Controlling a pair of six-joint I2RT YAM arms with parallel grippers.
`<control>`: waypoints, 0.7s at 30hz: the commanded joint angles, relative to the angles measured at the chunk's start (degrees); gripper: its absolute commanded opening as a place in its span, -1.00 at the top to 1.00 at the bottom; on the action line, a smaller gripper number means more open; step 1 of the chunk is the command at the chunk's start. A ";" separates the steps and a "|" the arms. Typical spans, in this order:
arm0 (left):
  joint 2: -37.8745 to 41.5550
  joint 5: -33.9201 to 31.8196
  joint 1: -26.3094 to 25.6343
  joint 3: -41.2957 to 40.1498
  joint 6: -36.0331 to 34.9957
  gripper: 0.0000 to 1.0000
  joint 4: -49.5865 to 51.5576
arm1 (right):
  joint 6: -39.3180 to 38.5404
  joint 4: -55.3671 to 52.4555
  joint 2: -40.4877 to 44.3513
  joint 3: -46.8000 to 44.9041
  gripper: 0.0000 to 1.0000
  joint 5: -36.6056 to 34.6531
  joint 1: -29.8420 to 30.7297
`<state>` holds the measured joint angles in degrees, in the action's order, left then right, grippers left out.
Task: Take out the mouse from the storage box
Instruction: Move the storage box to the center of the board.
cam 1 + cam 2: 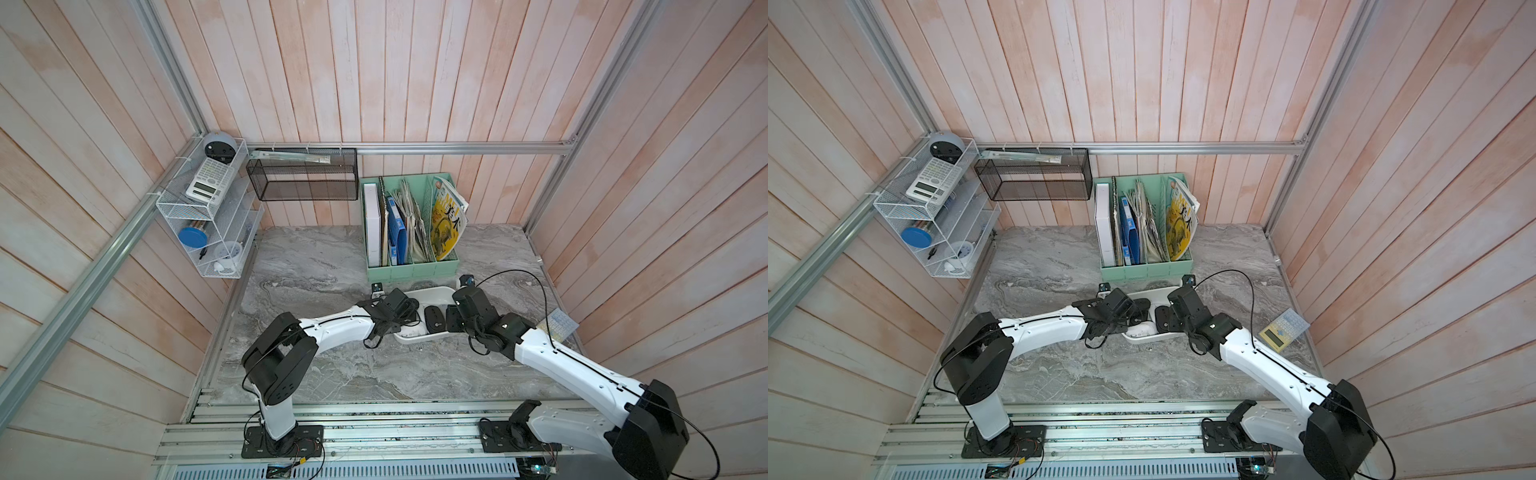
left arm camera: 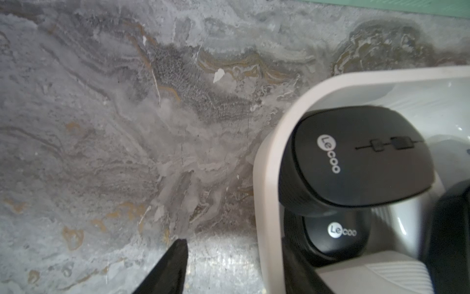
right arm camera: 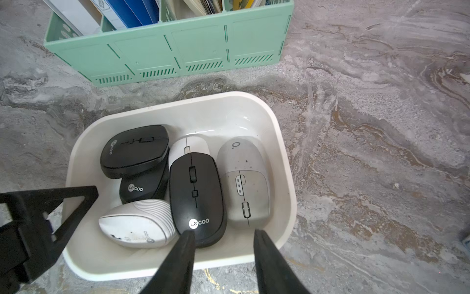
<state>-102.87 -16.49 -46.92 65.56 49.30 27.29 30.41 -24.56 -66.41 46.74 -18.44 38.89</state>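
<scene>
Centring on the black mouse (image 3: pixel 195 193) comes first: the right gripper (image 3: pixel 223 233) hovers empty, fingers moderately parted, over the near end of the storage box (image 3: pixel 178 107), offset toward a grey mouse (image 3: pixel 244 183) (mice lie packed tight). The left gripper (image 2: pixel 300 236) straddles the box wall, fingers apart, outer one clear of it.

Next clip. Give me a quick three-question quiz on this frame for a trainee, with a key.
1. True or false: every mouse in the storage box is black.
2. How many mice show in it in the right wrist view? A three; B six; C nine.
3. Fill in: the right gripper hovers over the storage box with its jaws ____.
Key: 1 false, the grey mouse lies there too; 2 B; 3 open.
</scene>
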 commanded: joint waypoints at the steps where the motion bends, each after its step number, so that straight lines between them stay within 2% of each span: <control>1: -1.19 -0.76 1.30 -0.91 -0.34 -0.05 0.08 | -0.17 0.47 1.79 -1.03 0.12 0.00 -0.16; 6: -0.98 -1.00 2.24 -1.79 -0.60 0.11 0.05 | -0.45 1.02 2.75 -1.71 0.10 -0.28 -0.14; 11: 0.50 -2.24 2.61 -2.87 -0.90 0.37 0.85 | -0.71 0.97 1.91 -1.40 0.09 0.71 -0.14; 16: 5.95 -2.25 5.33 -8.89 -3.48 0.56 -1.03 | -1.67 2.52 0.00 -0.82 0.08 5.76 -0.17; 21: 13.30 -1.62 9.17 -15.42 -7.50 0.59 -2.74 | -1.16 3.54 -3.66 0.72 0.05 10.34 -0.02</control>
<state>-92.77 -16.93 -39.53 52.62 45.21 24.25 29.69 -22.11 -68.38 45.78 -11.92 38.89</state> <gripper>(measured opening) 0.206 0.473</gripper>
